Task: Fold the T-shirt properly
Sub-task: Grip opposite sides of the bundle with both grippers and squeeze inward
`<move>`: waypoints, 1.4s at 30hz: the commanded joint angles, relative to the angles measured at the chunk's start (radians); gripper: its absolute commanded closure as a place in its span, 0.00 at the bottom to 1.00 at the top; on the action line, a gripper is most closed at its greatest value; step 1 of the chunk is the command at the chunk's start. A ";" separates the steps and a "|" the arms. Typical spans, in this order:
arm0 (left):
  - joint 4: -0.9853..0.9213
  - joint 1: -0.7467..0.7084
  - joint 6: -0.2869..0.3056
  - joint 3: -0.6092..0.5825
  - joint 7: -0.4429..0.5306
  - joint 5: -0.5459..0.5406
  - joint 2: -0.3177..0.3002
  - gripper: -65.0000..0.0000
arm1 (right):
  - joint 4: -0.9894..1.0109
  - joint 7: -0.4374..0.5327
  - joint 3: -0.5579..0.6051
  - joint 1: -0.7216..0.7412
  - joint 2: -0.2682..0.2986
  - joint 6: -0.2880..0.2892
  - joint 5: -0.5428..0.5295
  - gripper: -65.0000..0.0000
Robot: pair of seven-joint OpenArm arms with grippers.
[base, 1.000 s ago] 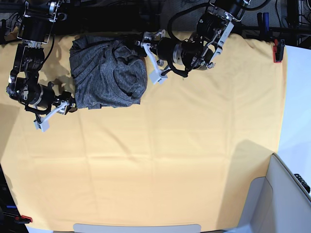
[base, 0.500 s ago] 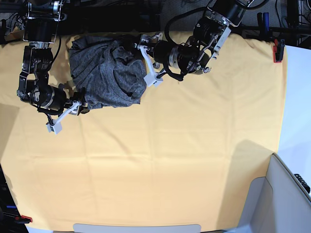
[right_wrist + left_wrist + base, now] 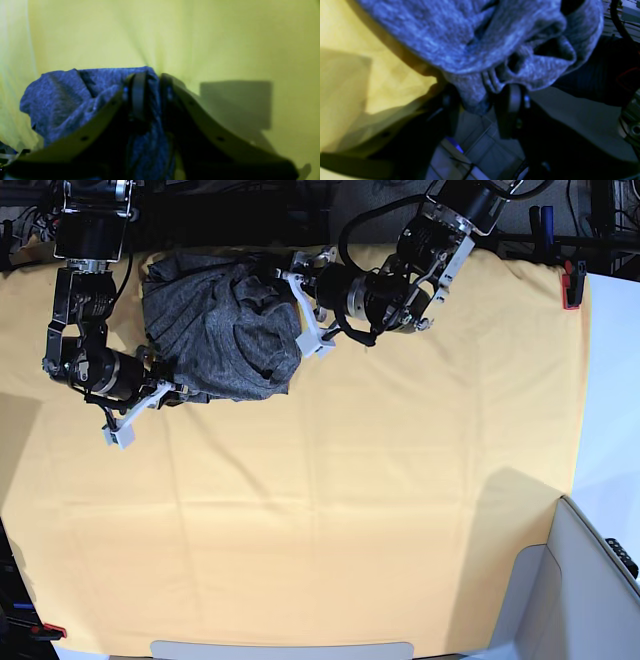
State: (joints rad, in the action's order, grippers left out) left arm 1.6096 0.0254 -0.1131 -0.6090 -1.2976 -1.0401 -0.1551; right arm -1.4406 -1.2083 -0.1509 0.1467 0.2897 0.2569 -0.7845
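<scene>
Both arms closed in, jaws pinching T-shirt edges.

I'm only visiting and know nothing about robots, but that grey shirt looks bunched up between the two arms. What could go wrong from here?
1. The T-shirt is a crumpled heap, so a pull may drag layers together instead of spreading it.
2. The right gripper pinches only a thin edge; it might slip out.
3. The left gripper works right at the table's far edge on the yellow cloth, whose wrinkles it may catch too.
</scene>
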 commanded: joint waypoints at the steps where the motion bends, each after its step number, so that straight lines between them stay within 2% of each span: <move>1: 0.002 0.009 -0.009 -0.004 -0.021 -0.010 0.004 0.68 | -0.002 -0.009 -0.002 0.012 0.012 0.002 -0.006 0.88; 9: -0.001 0.011 -0.010 0.002 -0.020 -0.007 -0.005 0.82 | -0.005 -0.008 -0.002 0.000 0.013 0.002 -0.006 0.89; 13: -0.002 0.011 -0.012 0.002 -0.020 -0.003 -0.005 0.89 | -0.005 -0.008 -0.002 -0.005 0.015 0.002 -0.006 0.97; 21: -0.004 0.038 -0.017 0.004 -0.020 -0.001 -0.007 0.90 | -0.007 -0.008 -0.013 -0.026 0.015 0.002 -0.006 0.99; 24: -0.004 0.052 -0.018 0.013 -0.020 -0.001 -0.042 0.90 | -0.047 -0.008 -0.014 -0.043 0.015 -0.001 -0.006 0.99; 33: -0.009 0.089 -0.018 0.176 -0.032 0.001 -0.080 0.90 | -0.183 -0.008 -0.014 -0.109 0.015 -0.006 -0.006 0.99; 42: -0.162 0.206 -0.018 0.179 0.005 0.001 -0.076 0.90 | -0.254 -0.008 -0.013 -0.192 -0.004 -0.006 -0.008 0.99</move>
State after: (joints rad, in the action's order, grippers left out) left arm 1.4395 0.2058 -0.1192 -0.4362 -1.2984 -1.0515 -0.2264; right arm -1.6745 -1.2186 -0.1608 -0.0532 0.2779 0.2443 -0.7803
